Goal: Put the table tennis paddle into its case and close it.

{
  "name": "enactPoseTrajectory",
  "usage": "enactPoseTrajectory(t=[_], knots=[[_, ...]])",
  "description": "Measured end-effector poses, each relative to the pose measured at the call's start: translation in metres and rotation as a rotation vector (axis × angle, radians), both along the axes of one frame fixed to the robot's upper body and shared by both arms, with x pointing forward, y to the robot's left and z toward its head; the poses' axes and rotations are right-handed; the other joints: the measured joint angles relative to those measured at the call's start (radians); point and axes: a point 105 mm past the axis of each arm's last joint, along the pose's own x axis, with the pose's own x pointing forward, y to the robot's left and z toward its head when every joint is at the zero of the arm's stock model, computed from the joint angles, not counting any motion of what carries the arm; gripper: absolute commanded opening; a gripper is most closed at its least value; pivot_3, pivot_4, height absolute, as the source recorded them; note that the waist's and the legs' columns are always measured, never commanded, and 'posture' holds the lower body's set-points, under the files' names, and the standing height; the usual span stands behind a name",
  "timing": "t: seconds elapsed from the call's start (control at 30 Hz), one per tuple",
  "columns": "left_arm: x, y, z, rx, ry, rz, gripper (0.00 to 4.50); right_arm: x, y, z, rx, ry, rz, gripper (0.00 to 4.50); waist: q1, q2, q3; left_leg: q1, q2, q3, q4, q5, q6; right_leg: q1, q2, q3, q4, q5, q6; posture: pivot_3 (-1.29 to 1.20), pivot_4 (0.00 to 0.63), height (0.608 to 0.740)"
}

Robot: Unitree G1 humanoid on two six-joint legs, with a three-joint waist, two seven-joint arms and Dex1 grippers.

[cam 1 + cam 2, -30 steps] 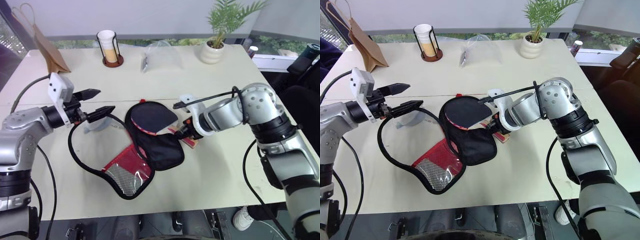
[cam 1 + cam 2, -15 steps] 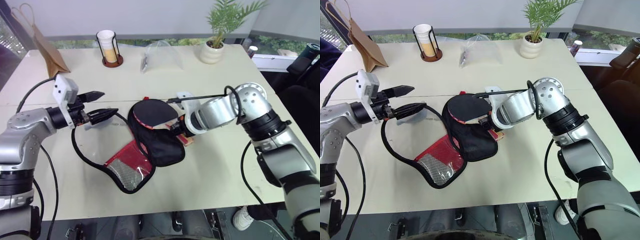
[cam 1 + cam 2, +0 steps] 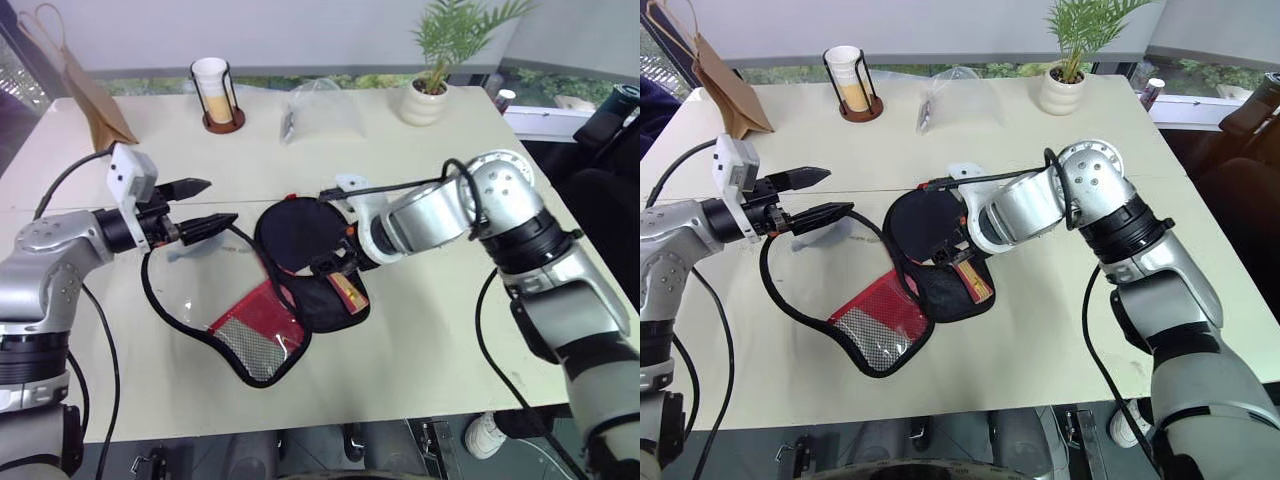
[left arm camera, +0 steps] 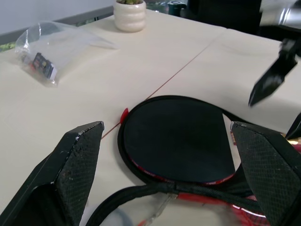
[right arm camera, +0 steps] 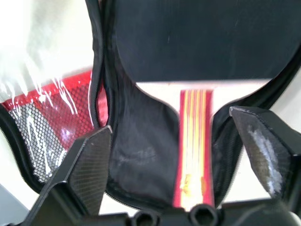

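Well inside table point(image 3: 440, 340) edges: case point(image 3: 300, 300)

1. The right gripper point(image 5: 188, 150) hangs with its two fingers spread wide, gripping nothing.
2. Between them lies the table tennis paddle point(image 5: 202, 42), its striped handle on the case point(image 5: 136, 155).
3. The case's red mesh panel point(image 5: 47, 122) lies beside.

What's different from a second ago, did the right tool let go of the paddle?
Yes. The right tool has opened, let go of the handle and lifted a little; the table tennis paddle now lies in the open case, its striped handle in plain sight. The left tool stays open, hovering beside the case. The case's red mesh flap remains folded out.
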Motion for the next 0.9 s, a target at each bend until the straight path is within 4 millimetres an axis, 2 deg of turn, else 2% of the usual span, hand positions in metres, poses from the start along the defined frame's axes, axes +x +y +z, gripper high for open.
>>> enactPoseTrajectory(t=[0.1, 0.2, 0.3, 0.43, 0.5, 0.63, 0.77, 0.9], knots=[[-0.002, 0.001, -0.003, 0.004, 0.013, 0.001, 4.50, 0.011, -0.018, 0.022, 0.070, -0.166, 0.007, 4.42, 0.006, -0.001, 0.000, -0.001, -0.001, -0.001, 0.001, 0.000, 0.001, 0.000, 0.000, -0.001, -0.001, 0.000, 0.000, 0.00, 0.150, 0.740], [-0.007, 0.005, -0.009, 0.033, 0.035, 0.000, 4.50, 0.022, -0.045, 0.030, 0.149, -0.273, 0.020, 4.42, 0.003, -0.001, 0.000, -0.001, -0.001, 0.000, 0.001, -0.001, 0.001, 0.000, 0.000, -0.001, -0.002, 0.000, 0.000, 0.00, 0.150, 0.740], [-0.015, 0.014, -0.010, 0.089, 0.052, -0.001, 4.50, 0.027, -0.069, 0.019, 0.186, -0.314, 0.080, 4.42, -0.002, -0.001, 0.000, 0.000, 0.000, 0.000, 0.001, -0.001, 0.001, 0.000, 0.000, -0.001, -0.001, 0.000, 0.000, 0.00, 0.150, 0.740], [-0.026, 0.042, 0.003, 0.164, 0.038, 0.043, 4.50, 0.032, -0.089, 0.004, 0.170, -0.385, 0.172, 4.42, -0.008, 0.000, 0.000, 0.002, 0.001, 0.000, 0.000, -0.001, 0.001, -0.001, 0.002, 0.000, 0.001, 0.000, 0.000, 0.00, 0.150, 0.740], [-0.030, 0.062, 0.009, 0.186, 0.032, 0.090, 4.50, 0.030, -0.088, -0.003, 0.177, -0.394, 0.225, 4.42, -0.008, 0.000, 0.000, 0.002, 0.001, 0.001, 0.000, -0.001, 0.001, -0.001, 0.002, 0.000, 0.001, 0.000, 0.000, 0.00, 0.150, 0.740], [-0.040, 0.103, 0.008, 0.236, 0.048, 0.168, 4.50, 0.023, -0.070, -0.005, 0.260, -0.408, 0.336, 4.42, -0.003, 0.001, 0.000, 0.001, 0.002, 0.002, 0.000, -0.001, 0.001, -0.001, 0.002, 0.000, 0.001, 0.000, 0.000, 0.00, 0.150, 0.740], [-0.053, 0.134, -0.007, 0.325, 0.075, 0.188, 4.50, 0.018, -0.060, 0.004, 0.305, -0.431, 0.404, 4.42, 0.003, 0.001, 0.001, 0.001, 0.001, 0.003, 0.000, -0.001, 0.001, -0.001, 0.000, 0.000, 0.000, -0.002, -0.004, 0.00, 0.150, 0.740], [-0.071, 0.152, -0.029, 0.436, 0.126, 0.128, 4.50, 0.005, -0.057, 0.011, 0.326, -0.417, 0.498, 4.42, 0.002, 0.001, 0.000, 0.001, 0.001, 0.005, 0.001, -0.001, 0.000, -0.001, -0.001, 0.000, -0.001, -0.002, -0.004, 0.00, 0.150, 0.740]])
